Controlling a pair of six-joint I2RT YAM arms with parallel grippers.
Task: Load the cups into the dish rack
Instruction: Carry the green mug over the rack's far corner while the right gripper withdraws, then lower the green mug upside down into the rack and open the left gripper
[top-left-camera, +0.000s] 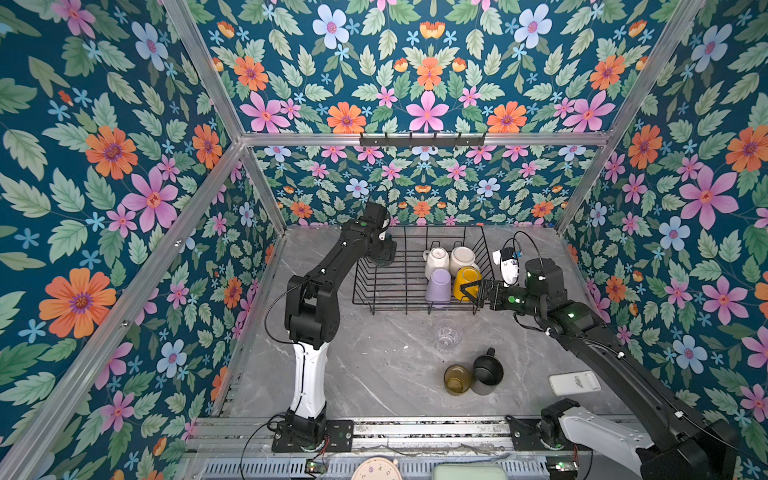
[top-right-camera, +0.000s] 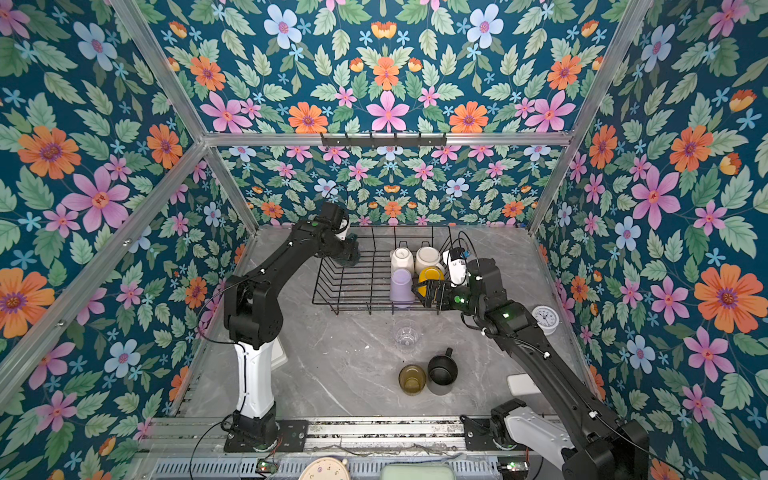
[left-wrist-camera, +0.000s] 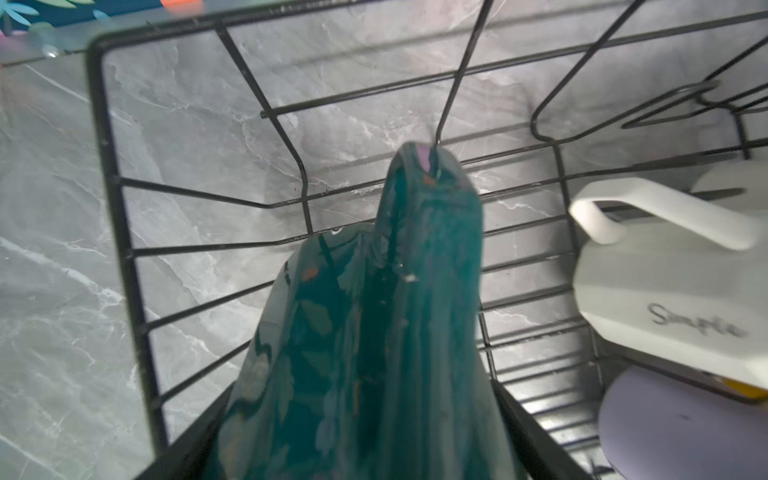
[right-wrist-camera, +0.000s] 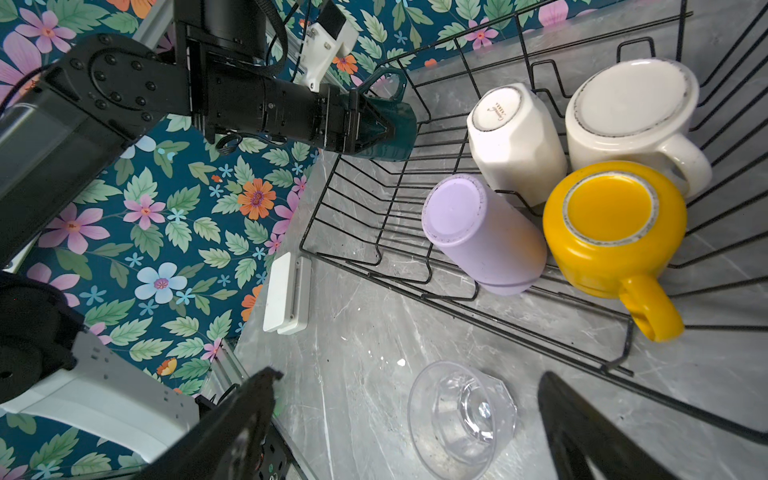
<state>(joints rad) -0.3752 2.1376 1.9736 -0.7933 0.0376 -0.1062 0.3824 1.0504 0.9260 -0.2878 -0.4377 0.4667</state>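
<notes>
Left hand (right-wrist-camera: 376, 126): is holding the dark green mug (left-wrist-camera: 395, 291), its fingers standing wide on either side of the body and the handle pointing away from the wrist.
Dark green mug: is hanging over the empty left end of the dish rack (top-left-camera: 399, 286), just inside the left wall and not yet resting on the wires.
Right hand (top-left-camera: 473, 291): is hovering wide and empty at the near right corner of the rack, beside the yellow mug (right-wrist-camera: 611, 232).
In the rack: the white mug with script (right-wrist-camera: 515, 133), a second white mug (right-wrist-camera: 631, 112), the lilac tumbler (right-wrist-camera: 482, 237) and the yellow mug are sitting bottom-up at the right end, crowding one another.
On the worktop (top-left-camera: 374, 374): the clear glass (right-wrist-camera: 461, 415) is standing just near of the rack; the amber glass (top-left-camera: 457, 379) and black mug (top-left-camera: 487, 372) are touching, nearer still.
Handling, green mug: it is looking like glazed ceramic, so probably stiff, fairly heavy and slick; a hard landing on wire is risking a chip, so a low, slow release seems wise.
Handling, glasses: these are appearing light, thin-walled and breakable; a gentle pinch across the wall near the rim looks safest.
Handling, black mug: its handle is pointing far, so the body is looking like the easier hold.
</notes>
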